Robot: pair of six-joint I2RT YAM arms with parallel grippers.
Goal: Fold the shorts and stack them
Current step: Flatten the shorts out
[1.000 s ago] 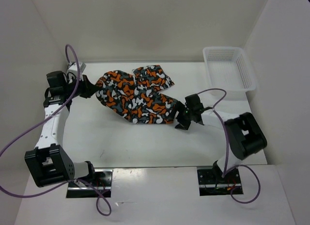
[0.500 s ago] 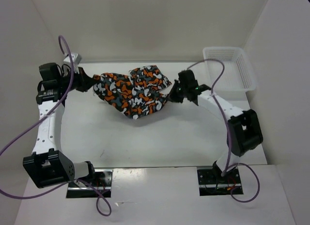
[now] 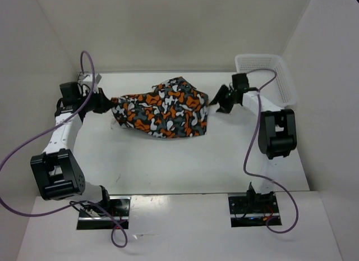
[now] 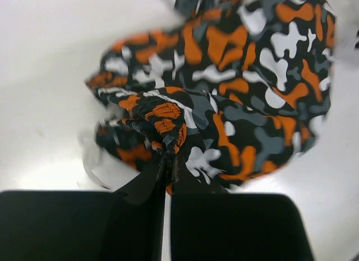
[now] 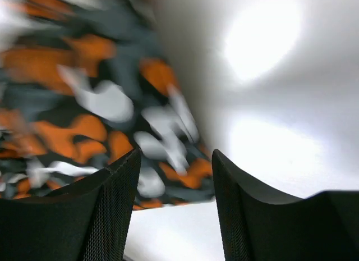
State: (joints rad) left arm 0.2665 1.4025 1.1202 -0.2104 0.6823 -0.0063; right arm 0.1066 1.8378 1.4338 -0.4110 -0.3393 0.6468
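Observation:
The camouflage shorts [image 3: 165,108] lie folded on the white table at the back middle, printed in orange, white, black and grey-teal. My left gripper [image 3: 107,102] is shut on a bunched edge of the shorts [image 4: 162,123] at their left end; in the left wrist view its jaws meet at the gripper's tip [image 4: 167,160]. My right gripper [image 3: 220,100] is open and empty just right of the shorts' right edge. In the right wrist view the shorts [image 5: 84,98] lie blurred ahead of the gripper [image 5: 175,160], whose jaws are spread apart.
A white mesh basket [image 3: 283,81] stands at the back right corner, just beyond the right arm. White walls close in the table at the back and both sides. The arms' bases sit at the near edge.
The right gripper carried the shorts' right edge up and back, folding them over, then let go and moved right toward the basket. The left gripper kept its hold.

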